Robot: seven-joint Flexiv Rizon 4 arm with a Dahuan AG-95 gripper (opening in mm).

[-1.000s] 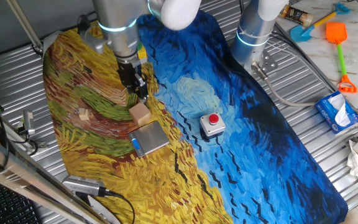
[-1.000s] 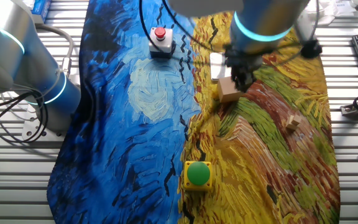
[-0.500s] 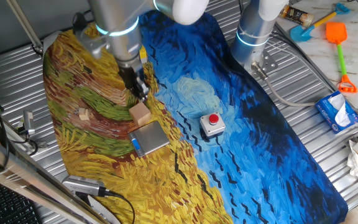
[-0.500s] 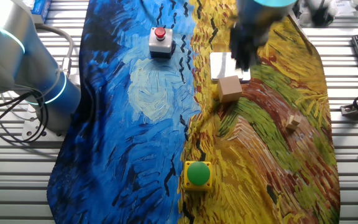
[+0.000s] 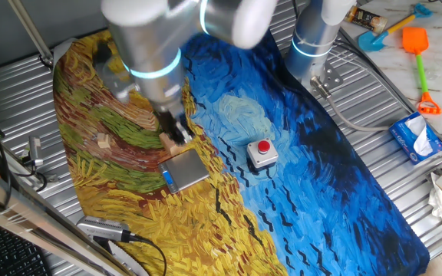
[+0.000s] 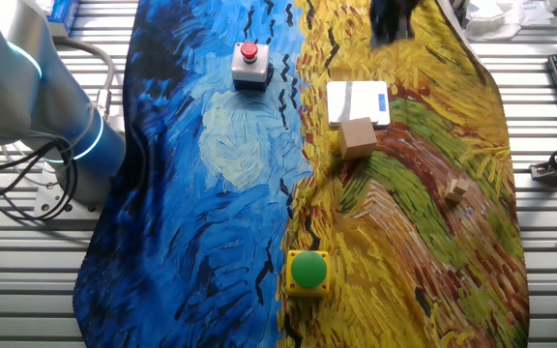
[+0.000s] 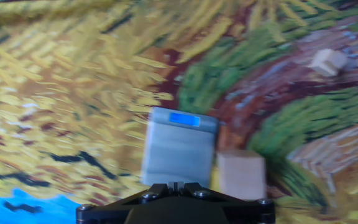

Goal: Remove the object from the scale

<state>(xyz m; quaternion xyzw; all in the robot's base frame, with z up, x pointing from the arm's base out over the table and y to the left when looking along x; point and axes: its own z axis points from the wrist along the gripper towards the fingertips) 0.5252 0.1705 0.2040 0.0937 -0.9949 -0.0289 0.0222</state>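
Gripper (image 5: pixel 176 132) hangs over scale, jaws hiding most of wooden block; scale (image 5: pixel 184 169) lies just below jaws.

Ribbed metal table (image 5: pixel 405 192), painted cloth (image 5: pixel 321 169)

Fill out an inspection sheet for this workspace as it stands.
Surface: painted cloth in blue and yellow over a slatted metal table.
Job's things: wooden block lies on the cloth beside the scale, whose plate is bare.
Clutter: small wooden piece, red button box, green button box.
Gripper: gripper raised above the scale, holding nothing; jaw state unclear.
Cables: black cable at the cloth's edge.
Surroundings: second arm's base, tissue box, orange toy shovel.
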